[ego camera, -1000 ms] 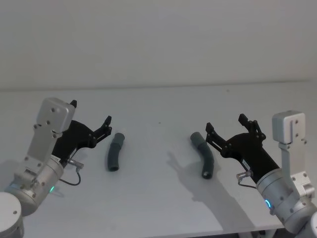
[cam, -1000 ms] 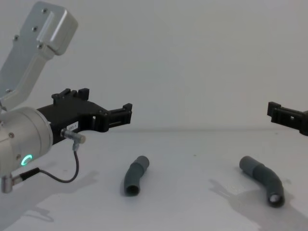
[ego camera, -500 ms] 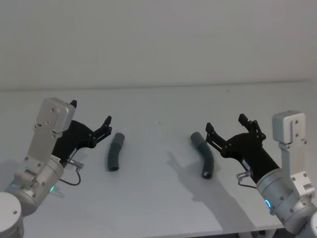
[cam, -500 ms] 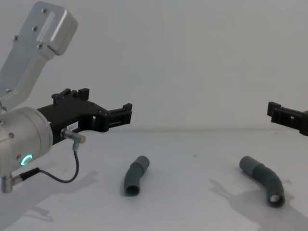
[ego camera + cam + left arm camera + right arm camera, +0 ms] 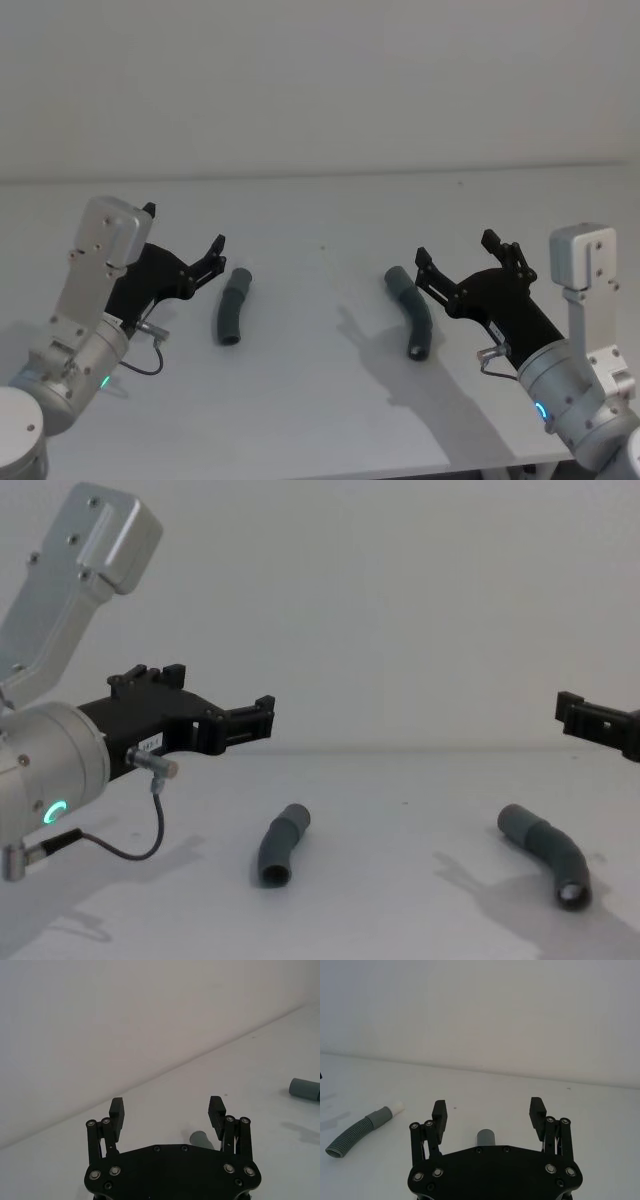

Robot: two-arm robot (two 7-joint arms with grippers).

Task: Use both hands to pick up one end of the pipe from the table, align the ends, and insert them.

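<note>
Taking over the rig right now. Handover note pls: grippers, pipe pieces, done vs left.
Left gripper: open, empty, raised above the table beside the left bent dark grey ribbed hose piece.
Right gripper: open, empty, raised beside the right bent dark grey hose piece.
Both pieces lie apart on the plain white-grey table; the left one carries the narrow white tip.
Done: nothing gripped yet.
Left: grasp each piece, lift, align the white tip with the right piece's smooth grey cuff, insert.

The left hose piece (image 5: pixel 232 307) and right hose piece (image 5: pixel 412 310) are dark grey with ribbed middles; the left one's tube tip (image 5: pixel 397 1106) is white. The left gripper (image 5: pixel 184 226) and right gripper (image 5: pixel 456 248) are black.
</note>
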